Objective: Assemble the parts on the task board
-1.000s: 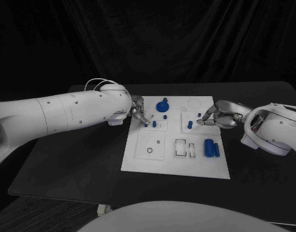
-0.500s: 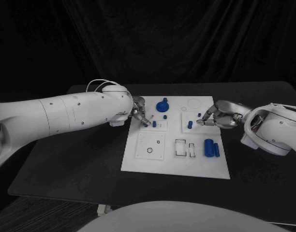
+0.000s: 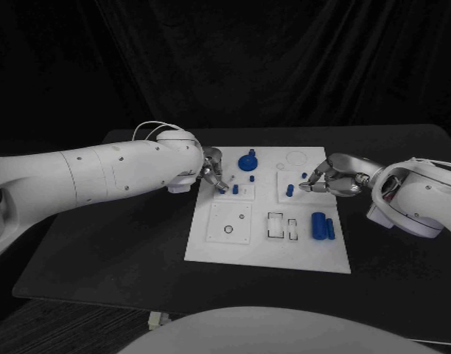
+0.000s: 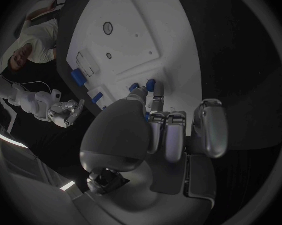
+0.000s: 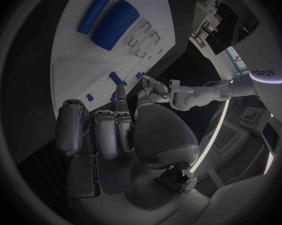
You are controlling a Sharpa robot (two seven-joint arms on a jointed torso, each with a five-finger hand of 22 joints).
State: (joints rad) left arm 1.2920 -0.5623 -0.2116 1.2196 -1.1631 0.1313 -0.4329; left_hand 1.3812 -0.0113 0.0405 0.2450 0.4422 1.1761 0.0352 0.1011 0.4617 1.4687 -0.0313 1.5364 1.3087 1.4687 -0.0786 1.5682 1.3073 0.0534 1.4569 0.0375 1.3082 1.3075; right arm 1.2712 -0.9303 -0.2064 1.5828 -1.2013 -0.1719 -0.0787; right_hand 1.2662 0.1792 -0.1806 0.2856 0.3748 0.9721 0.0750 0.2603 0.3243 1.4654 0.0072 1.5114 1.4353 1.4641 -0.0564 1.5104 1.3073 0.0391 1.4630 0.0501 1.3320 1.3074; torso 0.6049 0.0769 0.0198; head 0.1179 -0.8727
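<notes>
black table [image 3: 130,243], 1 task board [image 3: 271,254], 2 robot hands [image 3: 213,174]; grips unclear.

Matt white board, blue plastic parts, metal hands

The board [image 3: 268,240] looks like smooth matt white plastic; the parts [image 3: 318,224] on it are smooth blue plastic with a slight sheen. Both arms [image 3: 88,173] have glossy white shells (hard plastic, by the look), and each hand [image 4: 169,132] is satin silver metal. The table [image 3: 119,243] is matt black; a dark cloth [image 3: 289,66] hangs behind it.
</notes>
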